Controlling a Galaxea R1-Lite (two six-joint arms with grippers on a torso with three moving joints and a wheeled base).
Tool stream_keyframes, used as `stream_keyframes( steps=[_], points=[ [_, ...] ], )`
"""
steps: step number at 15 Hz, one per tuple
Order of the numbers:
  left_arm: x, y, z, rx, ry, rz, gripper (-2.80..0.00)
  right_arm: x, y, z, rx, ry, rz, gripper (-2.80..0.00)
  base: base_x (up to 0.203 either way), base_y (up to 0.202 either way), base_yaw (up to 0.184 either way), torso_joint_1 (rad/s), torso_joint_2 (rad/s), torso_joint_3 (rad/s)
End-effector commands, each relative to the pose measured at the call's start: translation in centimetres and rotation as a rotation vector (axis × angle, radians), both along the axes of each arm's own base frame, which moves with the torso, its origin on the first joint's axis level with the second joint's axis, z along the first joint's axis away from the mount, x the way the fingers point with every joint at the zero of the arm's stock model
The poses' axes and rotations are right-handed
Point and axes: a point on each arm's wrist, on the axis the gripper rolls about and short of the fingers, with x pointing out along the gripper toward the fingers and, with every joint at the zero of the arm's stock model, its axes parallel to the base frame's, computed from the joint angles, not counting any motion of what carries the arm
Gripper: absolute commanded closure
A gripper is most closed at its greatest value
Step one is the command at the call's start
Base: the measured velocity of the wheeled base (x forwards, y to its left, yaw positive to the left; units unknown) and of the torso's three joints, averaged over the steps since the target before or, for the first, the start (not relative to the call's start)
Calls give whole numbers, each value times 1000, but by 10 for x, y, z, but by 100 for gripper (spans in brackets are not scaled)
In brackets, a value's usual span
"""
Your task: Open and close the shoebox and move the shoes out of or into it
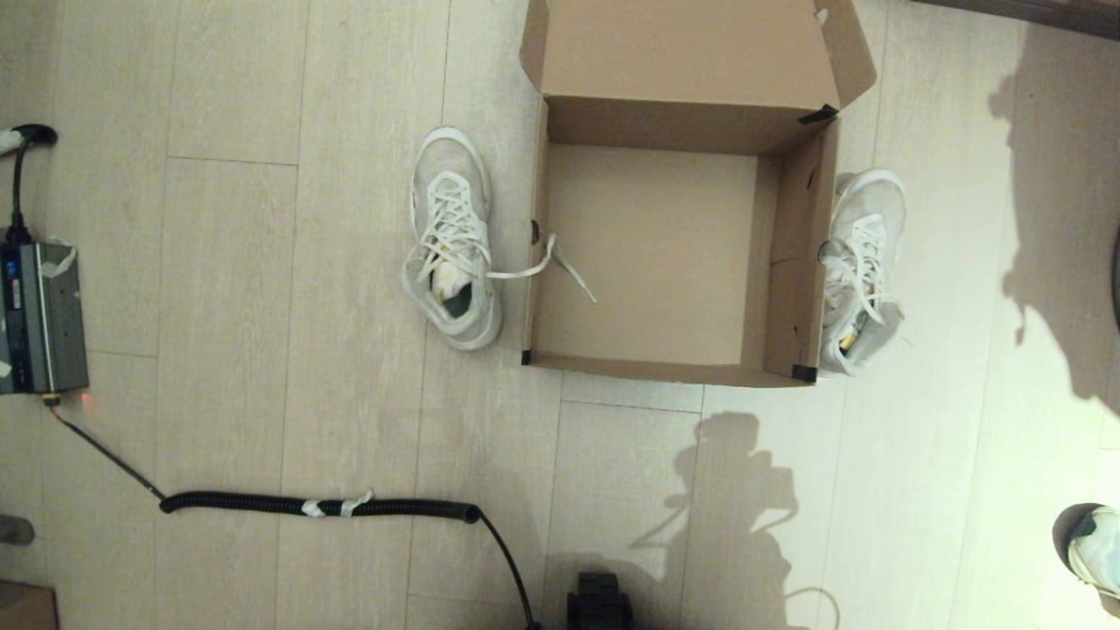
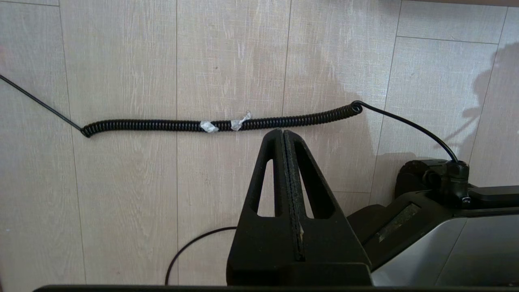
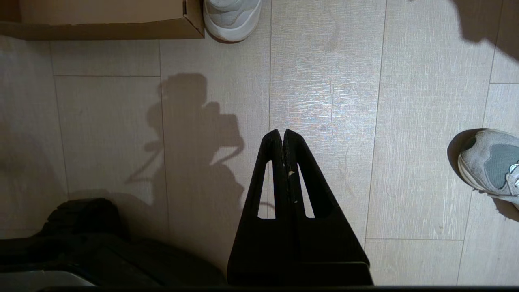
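The brown cardboard shoebox point(image 1: 647, 254) stands open and empty on the floor, its flap lid point(image 1: 682, 48) tilted back at the far side. One white mesh shoe point(image 1: 451, 241) lies just left of the box, and a lace from it hangs over the box wall. The other shoe point(image 1: 862, 271) lies against the box's right wall; its heel point(image 3: 232, 16) shows by the box corner point(image 3: 190, 24). My left gripper point(image 2: 283, 132) is shut and empty over bare floor. My right gripper point(image 3: 282, 133) is shut and empty too, well short of the box.
A black coiled cable point(image 1: 319, 506) runs across the floor in front of me, with a thin lead to a grey device point(image 1: 39, 315) at the far left. A person's grey sneaker point(image 1: 1098, 547) stands at the right edge. A black base part point(image 1: 599, 604) shows at bottom centre.
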Motion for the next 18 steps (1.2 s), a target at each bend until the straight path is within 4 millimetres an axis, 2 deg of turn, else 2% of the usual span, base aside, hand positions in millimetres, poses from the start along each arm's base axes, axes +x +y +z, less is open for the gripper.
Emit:
stream_keyframes(
  steps=[1, 4, 18],
  points=[
    [1, 0, -2, 0, 10, 0, 0, 1, 0, -4, -4, 20, -1, 0, 0, 0, 0, 0, 0, 0],
    [1, 0, -2, 0, 10, 0, 0, 1, 0, -5, -125, 30, 9, 0, 0, 0, 0, 0, 0, 0],
    [1, 0, -2, 0, 10, 0, 0, 1, 0, -4, -65, 26, 14, 0, 0, 0, 0, 0, 0, 0]
  ],
)
